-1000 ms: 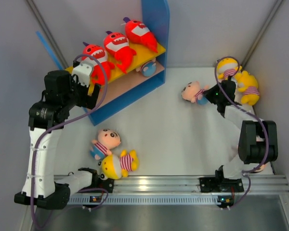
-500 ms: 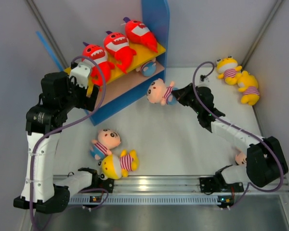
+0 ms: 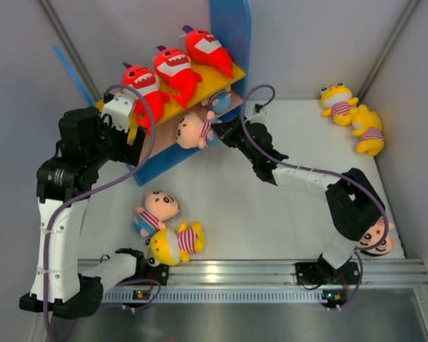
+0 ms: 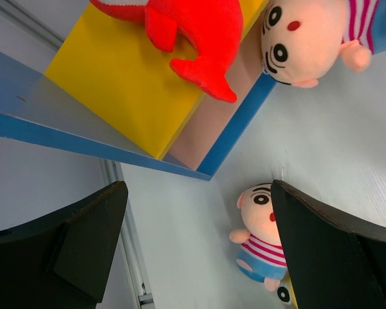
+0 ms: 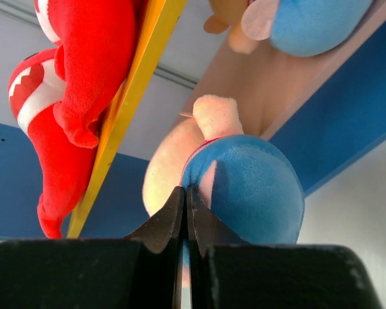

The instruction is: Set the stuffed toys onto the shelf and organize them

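From above, the shelf (image 3: 230,28) stands at 11 o'clock with three red sharks (image 3: 172,68) on top. The right gripper (image 3: 227,131) is clenched on a pink-faced doll (image 3: 191,132) at the mouth of the lower board (image 3: 172,134), and the left gripper (image 3: 133,142) hangs at the shelf's 8 o'clock end. The left wrist view shows its fingers (image 4: 83,238) released, spread wide on nothing, with that doll at 1 o'clock and a second doll (image 4: 260,241) on the table (image 4: 347,148) at 5 o'clock. In the right wrist view the jaws pinch the pink-faced doll (image 5: 244,187) by its blue bottom, the lower board (image 5: 270,96) beyond at 1 o'clock.
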You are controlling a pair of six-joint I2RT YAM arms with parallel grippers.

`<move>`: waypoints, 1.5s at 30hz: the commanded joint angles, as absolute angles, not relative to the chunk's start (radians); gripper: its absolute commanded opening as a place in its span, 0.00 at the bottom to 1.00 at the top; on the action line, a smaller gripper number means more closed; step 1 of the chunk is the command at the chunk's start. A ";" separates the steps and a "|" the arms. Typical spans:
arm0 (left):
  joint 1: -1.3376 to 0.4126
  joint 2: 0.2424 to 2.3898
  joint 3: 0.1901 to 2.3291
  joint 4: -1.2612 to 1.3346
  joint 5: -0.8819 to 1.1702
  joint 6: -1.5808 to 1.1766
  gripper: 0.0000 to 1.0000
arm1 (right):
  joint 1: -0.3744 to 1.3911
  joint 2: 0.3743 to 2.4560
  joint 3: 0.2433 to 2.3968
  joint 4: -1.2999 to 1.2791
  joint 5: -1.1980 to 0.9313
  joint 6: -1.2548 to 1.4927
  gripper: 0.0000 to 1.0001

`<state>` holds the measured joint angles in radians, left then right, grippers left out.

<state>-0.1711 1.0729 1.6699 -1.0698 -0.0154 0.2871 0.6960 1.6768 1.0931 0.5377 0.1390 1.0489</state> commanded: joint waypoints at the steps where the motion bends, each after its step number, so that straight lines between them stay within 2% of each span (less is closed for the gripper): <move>1: -0.167 1.060 1.684 -1.054 -0.005 0.298 0.99 | 0.736 1.747 1.210 0.676 0.227 1.103 0.00; 8: -0.170 1.065 1.684 -1.054 -0.005 0.302 0.99 | 0.749 1.896 1.344 0.764 0.262 1.196 0.00; 17: -0.179 1.069 1.681 -1.054 -0.005 0.308 0.99 | 0.781 1.862 1.339 0.772 0.374 1.127 0.00; 28: -0.179 1.074 1.678 -1.054 -0.005 0.305 0.99 | 0.822 2.098 1.551 0.726 0.535 1.155 0.00; 36: -0.179 1.075 1.686 -1.060 -0.005 0.313 0.99 | 0.827 2.123 1.623 0.698 0.751 1.098 0.00; 45: -0.179 1.072 1.704 -1.069 -0.014 0.327 0.99 | 0.830 2.140 1.637 0.672 0.851 1.100 0.00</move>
